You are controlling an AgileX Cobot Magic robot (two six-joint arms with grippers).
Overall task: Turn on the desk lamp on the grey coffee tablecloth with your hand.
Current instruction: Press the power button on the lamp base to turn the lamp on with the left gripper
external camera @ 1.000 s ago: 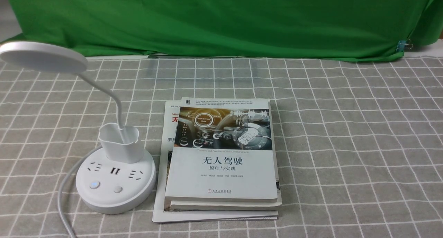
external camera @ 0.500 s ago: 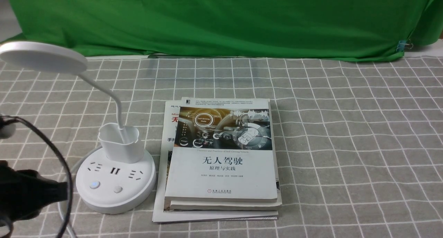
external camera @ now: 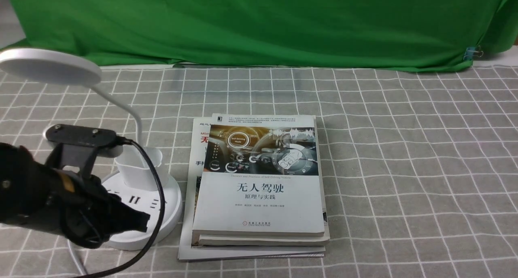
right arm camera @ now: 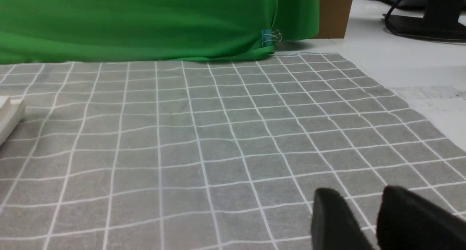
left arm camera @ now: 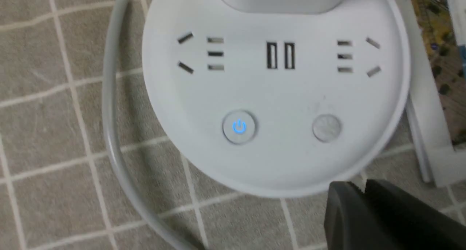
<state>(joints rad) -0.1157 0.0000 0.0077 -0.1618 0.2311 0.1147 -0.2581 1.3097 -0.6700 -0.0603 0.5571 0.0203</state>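
The desk lamp [external camera: 141, 225] stands upright on the grey coffee tablecloth [external camera: 404, 168], its flat round head [external camera: 48, 65] raised on a thin bent neck [external camera: 135, 114] — to the left of its cup holder [external camera: 141, 168]; the left gripper [left arm camera: 356, 186], black and trailing a looping cable [external camera: 160, 181], reaches in from the lamp's left and hides part of its round base, its fingertips close together and nothing seen between them, though whether they fully meet cannot be told; in the left wrist view a blue power symbol glows on one of two round buttons [left arm camera: 239, 126], near the fingers, and a grey cord [left arm camera: 111, 97] curves beside the base; just to the right of the lamp lies a stack of books [external camera: 259, 205], a self-driving title on top; behind the lamp and the books hangs a green cloth [external camera: 259, 27], a blue clip [external camera: 469, 53] at its edge well to the lamp's right — while the right gripper [right arm camera: 358, 190], seen only in its own wrist view, has a narrow gap between its fingers and holds nothing
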